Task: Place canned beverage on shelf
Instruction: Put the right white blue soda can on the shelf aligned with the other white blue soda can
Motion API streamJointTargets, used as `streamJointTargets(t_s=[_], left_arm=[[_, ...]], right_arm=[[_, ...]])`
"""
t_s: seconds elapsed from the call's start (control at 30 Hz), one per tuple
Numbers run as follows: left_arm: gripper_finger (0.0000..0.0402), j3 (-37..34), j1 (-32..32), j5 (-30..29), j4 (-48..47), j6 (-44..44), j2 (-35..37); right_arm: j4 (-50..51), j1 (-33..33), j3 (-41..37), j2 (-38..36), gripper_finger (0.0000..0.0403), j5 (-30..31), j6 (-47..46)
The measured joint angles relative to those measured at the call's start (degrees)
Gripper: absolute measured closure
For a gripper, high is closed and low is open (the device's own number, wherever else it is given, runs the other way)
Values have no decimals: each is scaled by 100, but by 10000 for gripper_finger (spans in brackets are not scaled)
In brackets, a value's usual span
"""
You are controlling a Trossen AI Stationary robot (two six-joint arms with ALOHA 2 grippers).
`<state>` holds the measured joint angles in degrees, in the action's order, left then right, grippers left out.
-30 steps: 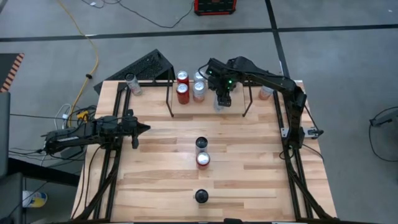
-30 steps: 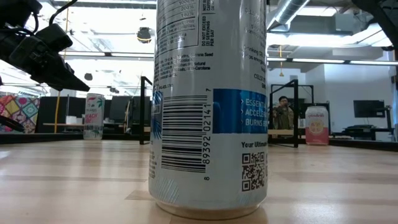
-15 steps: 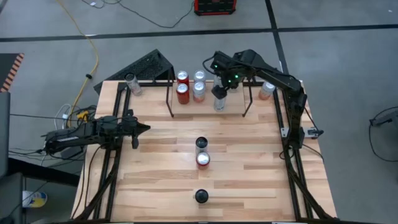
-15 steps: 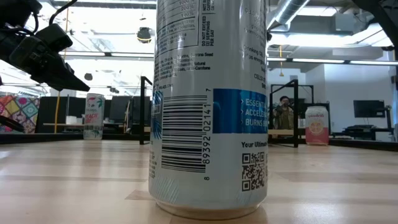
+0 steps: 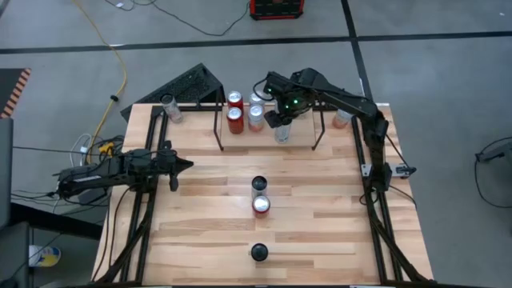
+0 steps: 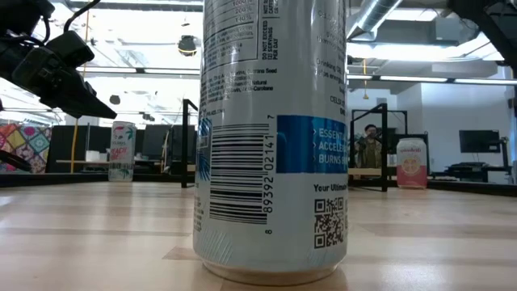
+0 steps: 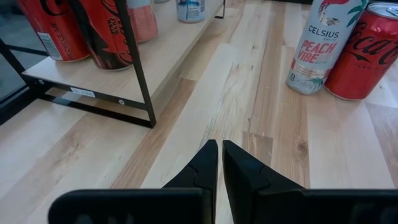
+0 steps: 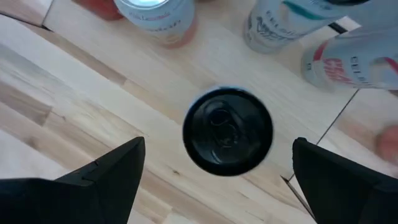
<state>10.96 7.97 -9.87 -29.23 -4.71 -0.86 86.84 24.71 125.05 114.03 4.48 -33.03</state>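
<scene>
The shelf (image 5: 218, 128), a black rod frame with a wooden board, stands at the table's far edge. A black-topped canned beverage (image 5: 282, 134) stands upright on the board (image 8: 227, 130). Beside it stand several more cans, among them two red ones (image 5: 234, 118) and two silver ones (image 5: 256, 118). My right gripper (image 5: 276, 116) hangs above the black-topped can, pointing down and open. In the right wrist view (image 8: 219, 146) its fingers stand wide on either side of the can, clear of it. My left gripper (image 5: 182, 166) waits shut near the table's left edge (image 7: 219, 152).
Three cans stand in a line down the table's middle (image 5: 259, 186) (image 5: 262, 205) (image 5: 258, 253); the nearest fills the low view (image 6: 271, 137). One can stands at each far corner (image 5: 168, 108) (image 5: 342, 118). Bare wood lies to either side of the line. A person (image 6: 369, 145) stands far behind.
My right gripper, open throughout, has drawn up off the black-topped can on the shelf and rolled about the line it points along. The can, hidden under the gripper before, now shows standing on the board.
</scene>
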Motion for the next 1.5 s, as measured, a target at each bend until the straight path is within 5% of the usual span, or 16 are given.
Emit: streamJointTargets(t_s=[0.57, 1.03, 1.5], left_arm=[[391, 0, 0, 2, 1, 2, 0], [391, 0, 0, 1, 1, 2, 0], [391, 0, 0, 0, 2, 2, 0]], right_arm=[[86, -24, 0, 563, 30, 8, 154], [261, 20, 2, 554, 189, 110, 439], [311, 135, 4, 552, 169, 141, 3591]])
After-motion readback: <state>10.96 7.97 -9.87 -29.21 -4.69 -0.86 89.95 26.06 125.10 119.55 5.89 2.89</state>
